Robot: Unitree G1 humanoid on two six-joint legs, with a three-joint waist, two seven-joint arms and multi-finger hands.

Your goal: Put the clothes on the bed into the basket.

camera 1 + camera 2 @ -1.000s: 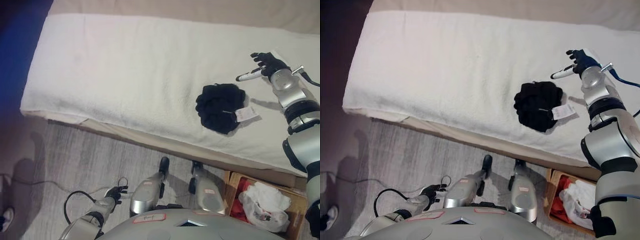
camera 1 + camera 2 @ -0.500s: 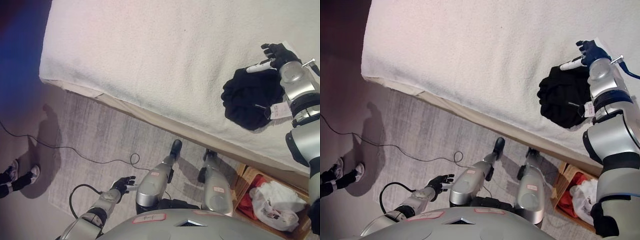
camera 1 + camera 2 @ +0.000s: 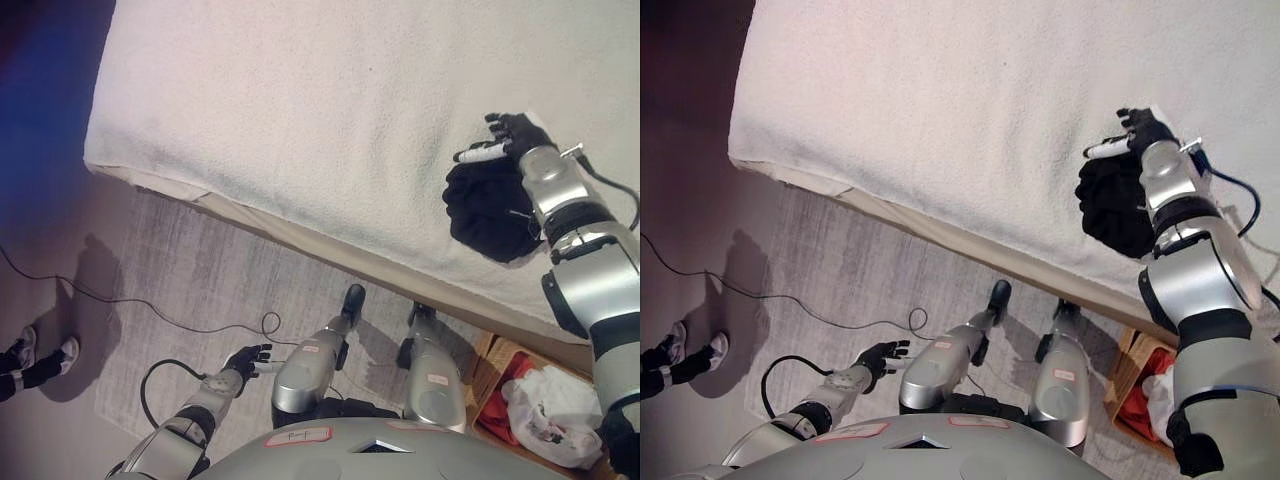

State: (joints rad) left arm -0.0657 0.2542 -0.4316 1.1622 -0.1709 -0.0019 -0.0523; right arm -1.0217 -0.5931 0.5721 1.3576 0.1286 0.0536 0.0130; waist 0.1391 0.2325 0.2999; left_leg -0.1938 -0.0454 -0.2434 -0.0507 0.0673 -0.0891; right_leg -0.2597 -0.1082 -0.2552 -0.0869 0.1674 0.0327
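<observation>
A bed [image 3: 300, 110] covered in a white, towel-like sheet fills the upper part of the view, seen from above. Near its right edge lies a crumpled black garment [image 3: 483, 205]. The robot's right hand [image 3: 508, 135] reaches over the far side of this garment with its fingers spread and relaxed, one white-tipped finger [image 3: 478, 153] pointing left (it holds nothing). At the lower right corner, on the floor beside the bed, sits a wooden basket [image 3: 497, 352] already containing red cloth [image 3: 522, 424] and white cloth [image 3: 558, 402]. The robot's left hand [image 3: 245, 360] hangs low over the grey floor [image 3: 200, 280], fingers open and empty. A person's shoes [image 3: 35, 358] show at the left edge.
</observation>
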